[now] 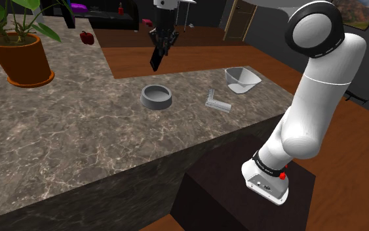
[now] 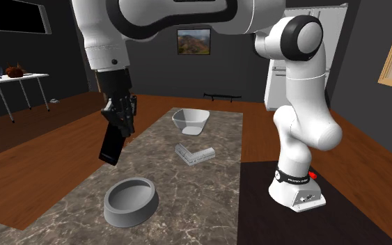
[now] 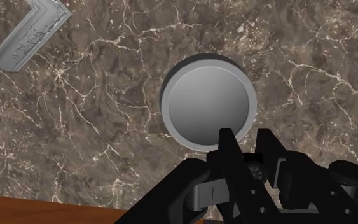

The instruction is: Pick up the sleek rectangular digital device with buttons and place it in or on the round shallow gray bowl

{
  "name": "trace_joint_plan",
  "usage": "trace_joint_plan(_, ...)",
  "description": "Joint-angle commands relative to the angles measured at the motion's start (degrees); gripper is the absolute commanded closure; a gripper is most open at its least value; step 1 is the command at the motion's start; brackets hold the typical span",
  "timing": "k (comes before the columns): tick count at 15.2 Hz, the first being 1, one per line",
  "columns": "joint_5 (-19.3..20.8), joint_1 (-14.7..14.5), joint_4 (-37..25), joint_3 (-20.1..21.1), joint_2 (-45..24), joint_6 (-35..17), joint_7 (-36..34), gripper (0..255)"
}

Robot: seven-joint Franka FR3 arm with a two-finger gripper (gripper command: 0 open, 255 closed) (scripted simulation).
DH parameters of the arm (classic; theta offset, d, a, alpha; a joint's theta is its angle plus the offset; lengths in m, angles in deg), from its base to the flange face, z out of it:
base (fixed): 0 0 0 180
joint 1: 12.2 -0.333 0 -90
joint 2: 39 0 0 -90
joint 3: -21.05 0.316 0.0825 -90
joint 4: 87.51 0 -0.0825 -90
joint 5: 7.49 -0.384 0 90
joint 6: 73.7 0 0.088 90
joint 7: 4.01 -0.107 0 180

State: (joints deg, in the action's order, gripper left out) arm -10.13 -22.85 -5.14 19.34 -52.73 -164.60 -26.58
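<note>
One black slab-shaped device (image 2: pixel 112 147) hangs clamped in the pincer (image 2: pixel 120 122), left of centre in the second exterior view, in the air above the marbled counter (image 2: pixel 208 198). The round grey bowl (image 2: pixel 130 202) sits on the counter at lower left, apart from the device. A grey L-shaped piece (image 2: pixel 193 153) lies at centre frame.

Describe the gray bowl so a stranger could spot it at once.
On the marble counter, look beneath the gripper holding the black device. The bowl is grey, round and low-walled, unlike the L-shaped grey piece and the white slant-sided container nearby.
</note>
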Motion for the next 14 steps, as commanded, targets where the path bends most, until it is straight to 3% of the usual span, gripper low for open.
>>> trace_joint_plan(1, 0.0, 0.0, 1.6, 0.0, 0.2, -1.5, 0.0, 255)
trace_joint_plan(14, -0.1, -0.1, 11.5, 0.0, 0.1, -11.5, 0.4, 255)
